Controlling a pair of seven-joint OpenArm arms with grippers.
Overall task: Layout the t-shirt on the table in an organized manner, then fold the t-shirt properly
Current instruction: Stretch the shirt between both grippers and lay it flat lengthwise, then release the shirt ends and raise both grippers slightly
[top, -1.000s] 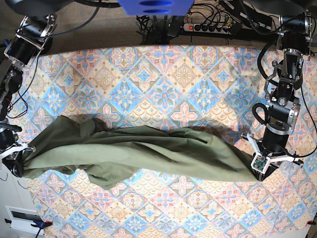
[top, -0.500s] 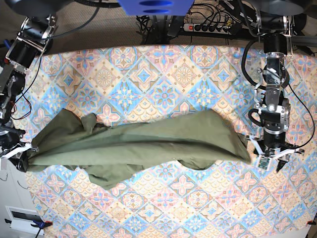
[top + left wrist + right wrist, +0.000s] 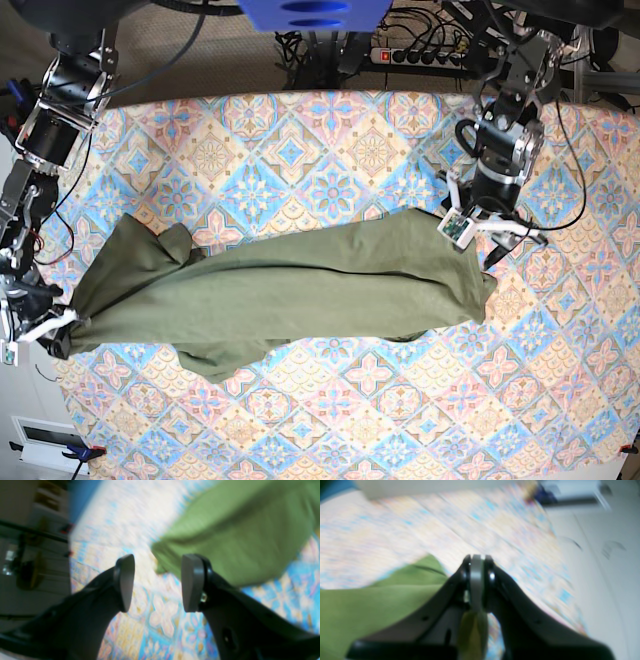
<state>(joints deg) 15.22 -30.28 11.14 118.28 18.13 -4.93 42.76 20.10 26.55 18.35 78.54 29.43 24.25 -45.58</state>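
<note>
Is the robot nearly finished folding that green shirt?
No, it is early on. The t-shirt lies on the table as a long, bunched strip, not spread flat. The right gripper pinches one end; the left gripper is open, holding nothing, beside the other end. Flattening and every fold remain.

Along the top of the base view, beyond the far edge of the work surface, lies a brownish floor [image 3: 215,55] strewn with dark cables [image 3: 305,50]. A white power strip [image 3: 425,55] with a small red switch sits at upper centre-right. A blue rounded object [image 3: 315,12] hangs at the top centre. At the lower left corner stands a white box-like fixture [image 3: 45,440]. Lighting is even and bright. The wrist views show the gripper fingers, the green shirt and the patterned tablecloth, all blurred.
</note>
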